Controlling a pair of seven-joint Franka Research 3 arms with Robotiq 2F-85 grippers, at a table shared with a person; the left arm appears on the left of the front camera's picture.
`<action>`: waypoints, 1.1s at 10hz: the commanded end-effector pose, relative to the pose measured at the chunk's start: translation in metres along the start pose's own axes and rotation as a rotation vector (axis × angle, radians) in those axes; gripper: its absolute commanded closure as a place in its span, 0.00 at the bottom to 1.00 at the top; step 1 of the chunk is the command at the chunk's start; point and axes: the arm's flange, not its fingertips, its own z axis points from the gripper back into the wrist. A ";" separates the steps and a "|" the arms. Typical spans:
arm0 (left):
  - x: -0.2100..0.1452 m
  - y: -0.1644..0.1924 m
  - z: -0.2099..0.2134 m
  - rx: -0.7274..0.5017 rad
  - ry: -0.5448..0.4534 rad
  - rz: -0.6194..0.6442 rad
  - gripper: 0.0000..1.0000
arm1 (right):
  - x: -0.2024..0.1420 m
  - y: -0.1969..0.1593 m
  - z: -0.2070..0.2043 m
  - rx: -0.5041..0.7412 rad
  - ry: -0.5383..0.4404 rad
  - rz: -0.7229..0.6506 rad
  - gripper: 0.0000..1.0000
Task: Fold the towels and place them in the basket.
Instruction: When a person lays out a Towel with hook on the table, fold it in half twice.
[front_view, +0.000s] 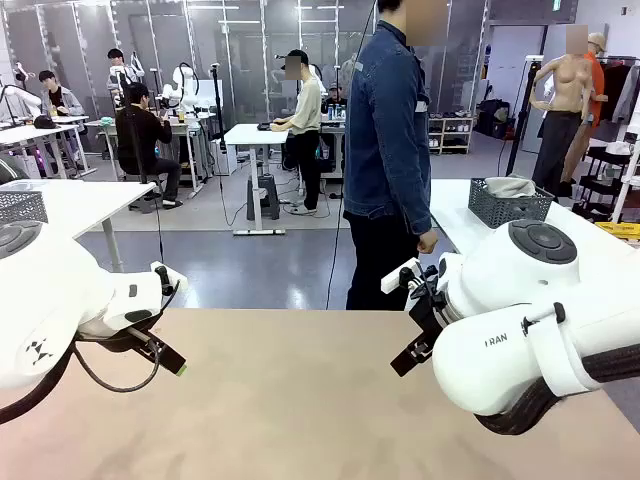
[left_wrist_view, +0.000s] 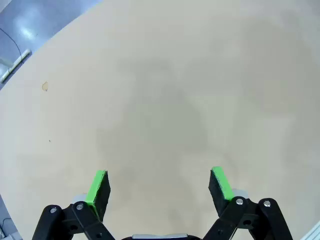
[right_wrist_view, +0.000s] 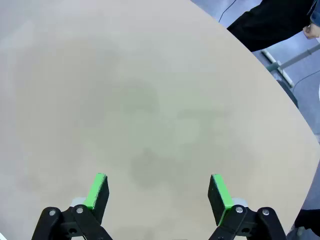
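My left gripper (front_view: 168, 357) (left_wrist_view: 159, 175) hangs open well above the bare tan table (front_view: 300, 400), nothing between its green pads (left_wrist_view: 98, 186). On the other side my right gripper (front_view: 412, 352) (right_wrist_view: 158, 177) is open too, over bare tabletop. A dark grey mesh basket (front_view: 510, 205) stands on a white side table beyond the person, at the right, with pale cloth heaped in it that looks like a towel (front_view: 512, 186). No towel lies on my table.
A person (front_view: 388, 150) in a denim jacket stands side-on at the table's far edge, one hand (front_view: 427, 242) hanging low. Another mesh basket (front_view: 22, 207) sits on a white table at the far left. A small speck (left_wrist_view: 44, 86) marks the tabletop.
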 end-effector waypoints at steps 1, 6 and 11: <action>0.000 0.000 0.000 0.000 0.000 0.000 0.00 | 0.000 0.000 0.000 0.000 0.000 0.000 0.00; 0.000 0.000 0.000 0.000 0.000 0.000 0.00 | 0.000 0.000 0.000 0.000 0.000 0.000 0.00; 0.019 -0.002 0.017 0.041 0.000 -0.030 0.00 | 0.000 0.000 0.000 0.000 0.000 0.002 0.00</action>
